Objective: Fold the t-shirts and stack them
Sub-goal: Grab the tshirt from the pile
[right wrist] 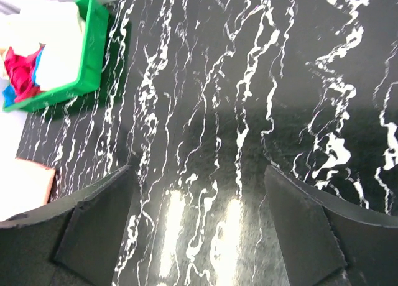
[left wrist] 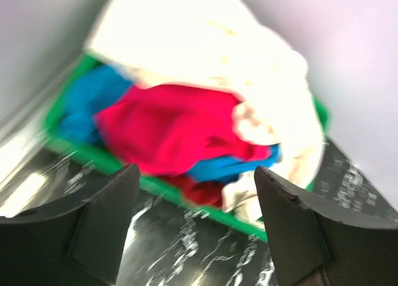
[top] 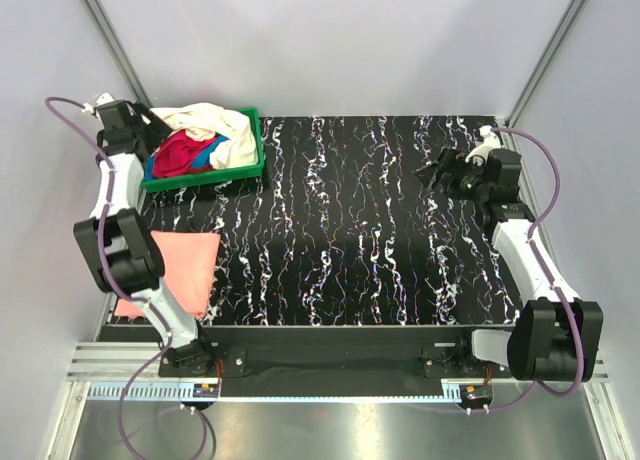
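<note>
much bare black marbled desk (top: 350,230) between my arms; left fingers (left wrist: 102,217) and right fingers (right wrist: 93,224) spread, empty. far-left green plastic crate (top: 205,177) holds crumpled cream, red and blue t-shirts (top: 190,150); salmon-pink t-shirt (top: 185,265) lies at left edge.

The crate (top: 205,177) sits in the far left corner of the table (top: 340,230), directly ahead of the left claw (left wrist: 196,170), which hangs close by the crate's left end. In the crate lies a heap of shirts (top: 195,145). The largest shirt (left wrist: 205,43) is on top at the side farthest from that claw and spills over the rim to the claw's right. The others are bunched under it, nearer the claw. Behind the left claw, toward the arm bases, a folded shirt (top: 190,265) lies flat along the table's left edge, partly under the left arm (top: 125,250). The right claw (right wrist: 198,171) hangs over the table's far right. The crate lies well ahead of it to the left, and the folded shirt is well apart at its left.
</note>
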